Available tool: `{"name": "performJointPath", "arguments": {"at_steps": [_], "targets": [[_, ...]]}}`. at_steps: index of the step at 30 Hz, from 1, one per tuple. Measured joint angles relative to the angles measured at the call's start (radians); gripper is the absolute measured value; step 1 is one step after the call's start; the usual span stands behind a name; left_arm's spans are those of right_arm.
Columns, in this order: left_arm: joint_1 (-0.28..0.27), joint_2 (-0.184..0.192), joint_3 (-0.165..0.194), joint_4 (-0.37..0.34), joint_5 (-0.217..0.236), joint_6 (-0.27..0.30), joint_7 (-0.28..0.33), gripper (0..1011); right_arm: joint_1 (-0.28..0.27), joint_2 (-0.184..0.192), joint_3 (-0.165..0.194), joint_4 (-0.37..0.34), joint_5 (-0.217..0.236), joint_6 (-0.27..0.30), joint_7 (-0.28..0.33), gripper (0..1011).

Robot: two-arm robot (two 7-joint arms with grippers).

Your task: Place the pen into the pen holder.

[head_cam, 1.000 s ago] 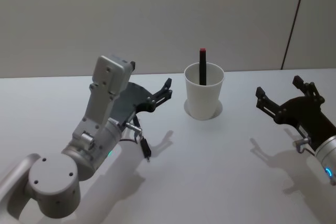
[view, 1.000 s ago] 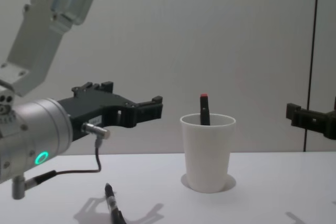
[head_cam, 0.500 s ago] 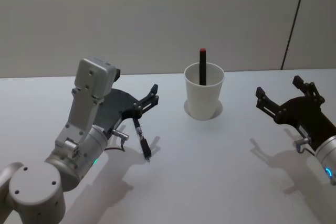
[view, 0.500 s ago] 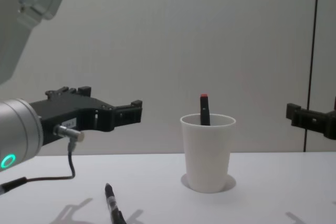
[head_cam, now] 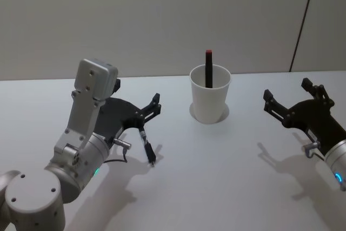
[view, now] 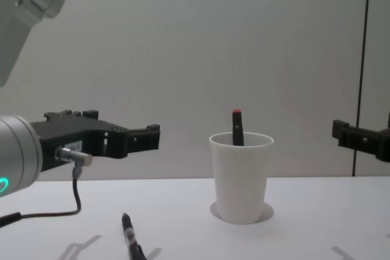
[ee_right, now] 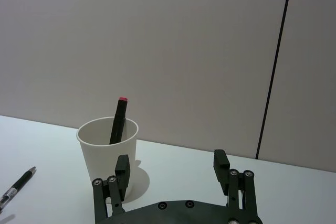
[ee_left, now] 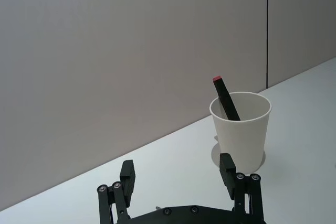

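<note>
The pen holder [head_cam: 210, 101] [view: 241, 178] is a white paper cup at the table's middle back, with a black red-capped pen [head_cam: 208, 68] [view: 237, 127] leaning inside it. A second black pen [head_cam: 147, 147] [view: 130, 238] lies flat on the table, left of the cup. My left gripper [head_cam: 151, 113] [view: 143, 138] hovers open and empty above that pen's far end, pointing toward the cup [ee_left: 240, 135]. My right gripper [head_cam: 288, 91] [ee_right: 171, 160] hangs open and empty to the right of the cup [ee_right: 107, 150].
The white table [head_cam: 227, 177] runs up to a plain grey wall with a dark vertical seam [head_cam: 303, 20] at the right. A cable [view: 73, 202] dangles from the left wrist.
My left gripper has drawn back to the left, away from the cup. The right arm, cup and pens have not moved.
</note>
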State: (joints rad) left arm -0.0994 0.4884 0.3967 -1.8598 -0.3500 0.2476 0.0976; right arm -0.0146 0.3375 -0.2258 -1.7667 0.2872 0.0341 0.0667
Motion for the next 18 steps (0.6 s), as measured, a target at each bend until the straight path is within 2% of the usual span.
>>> {"name": "performJointPath", "arguments": {"at_steps": [12,18], "targets": [[0.003,-0.036,0.005,-0.018,-0.018,0.102,0.047,1001,0.000,0.000,0.000,0.000,0.000,0.000,0.000,1001],[0.000,-0.066,0.008,-0.014,-0.035,0.160,0.082,1001,0.000,0.000,0.000,0.000,0.000,0.000,0.000,1001]]}}
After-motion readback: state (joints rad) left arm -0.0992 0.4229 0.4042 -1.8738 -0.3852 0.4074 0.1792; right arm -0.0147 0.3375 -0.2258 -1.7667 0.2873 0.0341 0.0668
